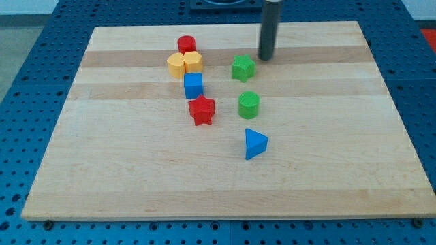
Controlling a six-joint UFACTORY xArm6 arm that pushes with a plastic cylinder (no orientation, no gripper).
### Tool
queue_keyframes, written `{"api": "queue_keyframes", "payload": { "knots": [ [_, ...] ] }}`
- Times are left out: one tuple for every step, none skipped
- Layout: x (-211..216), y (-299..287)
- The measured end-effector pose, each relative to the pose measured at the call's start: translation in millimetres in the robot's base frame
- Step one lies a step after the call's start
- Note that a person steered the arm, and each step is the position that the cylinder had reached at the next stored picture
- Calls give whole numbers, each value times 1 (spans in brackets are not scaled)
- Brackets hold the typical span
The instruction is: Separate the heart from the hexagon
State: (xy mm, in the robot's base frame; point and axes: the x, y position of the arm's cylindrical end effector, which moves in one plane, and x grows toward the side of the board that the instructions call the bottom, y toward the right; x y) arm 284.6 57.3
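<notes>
Two yellow blocks touch near the view's top left of centre. The left one looks like the yellow heart [176, 66] and the right one like the yellow hexagon [193, 62]. A red cylinder [187, 45] stands just above them, touching or nearly touching. My tip [265, 58] rests on the board well to the right of the yellow pair. It is just up and right of a green star [242, 68], with a small gap between them.
A blue cube [193, 86] sits just below the yellow hexagon, and a red star [201, 109] is below the cube. A green cylinder [248, 105] and a blue triangle [255, 143] lie lower, near the middle. The wooden board [102, 177] ends at blue perforated table on all sides.
</notes>
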Motion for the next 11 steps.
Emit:
{"api": "queue_keyframes", "payload": {
  "knots": [
    [-25,-52],
    [-44,-99],
    [-24,-125],
    [12,-144],
    [48,-160],
    [83,-173],
    [111,-184],
    [116,-187],
    [116,-187],
    [84,-187],
    [27,-187]
  ]
}}
